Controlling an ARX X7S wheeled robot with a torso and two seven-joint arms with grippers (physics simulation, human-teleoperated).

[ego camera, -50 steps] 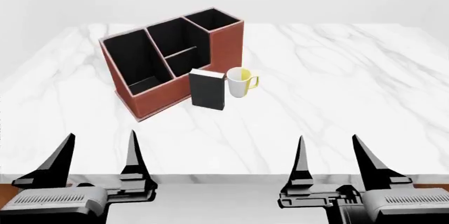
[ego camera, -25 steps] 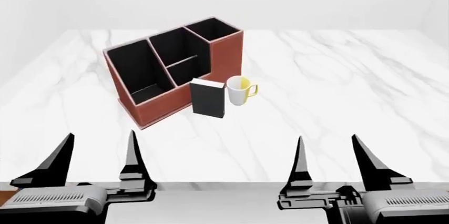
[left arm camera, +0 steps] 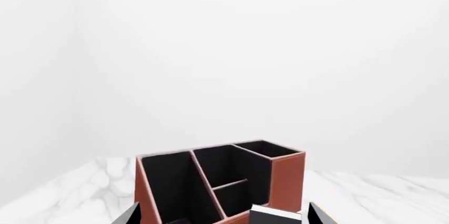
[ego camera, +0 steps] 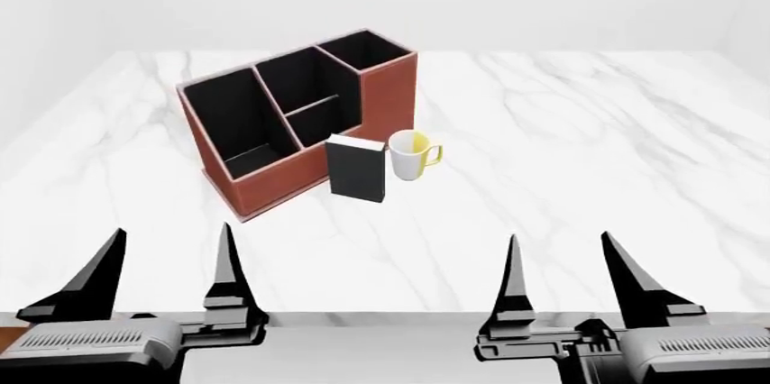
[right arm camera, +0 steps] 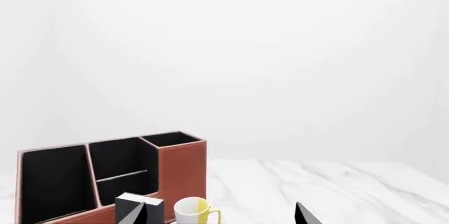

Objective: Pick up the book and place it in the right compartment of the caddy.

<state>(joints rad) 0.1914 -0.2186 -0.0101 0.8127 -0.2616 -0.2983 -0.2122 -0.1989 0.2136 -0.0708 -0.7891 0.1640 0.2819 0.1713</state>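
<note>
Both grippers hang low at the near table edge, left gripper (ego camera: 169, 262) and right gripper (ego camera: 562, 267) spread wide, gripping nothing. The book (ego camera: 355, 169) stands upright well ahead, against the caddy (ego camera: 288, 172) front, beside the mug (ego camera: 410, 155).

White marble-veined desk (ego camera: 578, 159) carries a reddish-brown leather-like caddy (ego camera: 385, 100), a small black-covered book (ego camera: 353, 169) upright, and a white-and-yellow mug (ego camera: 409, 157)
</note>
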